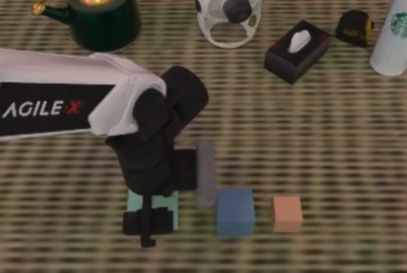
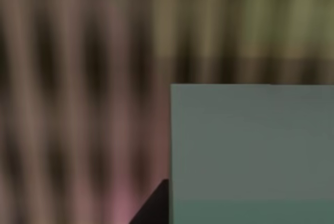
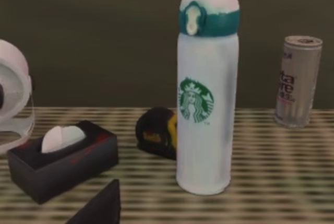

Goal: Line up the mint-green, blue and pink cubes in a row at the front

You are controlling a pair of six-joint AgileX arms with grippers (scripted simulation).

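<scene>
left arm: you're looking at it reaching in from the table's left edge, with the left gripper [image 1: 148, 225] sitting over the mint cube [image 1: 170, 212] at about 7 o'clock from table centre.
left claw: can't tell whether it's open or closed from the top view; the wrist body is hiding most of the mint cube.
left wrist view: you're seeing the mint cube [image 2: 250, 153] filling much of the frame, very close, against the woven table [image 2: 78, 104].
row: mint cube, blue cube [image 1: 234, 212] and pink cube [image 1: 287, 214] are lying in a line along the front edge, running 7 to 5 o'clock; blue is in the middle, pink well clear on its right.
right arm: not showing in the top view; can't tell its claw state.
right wrist view: you're facing a white bottle [image 3: 206, 93], a tissue box [image 3: 62, 156], a tape measure [image 3: 156, 132] and a can [image 3: 298, 80].
back of table: a kettle [image 1: 102, 9] is standing at 11 o'clock.
</scene>
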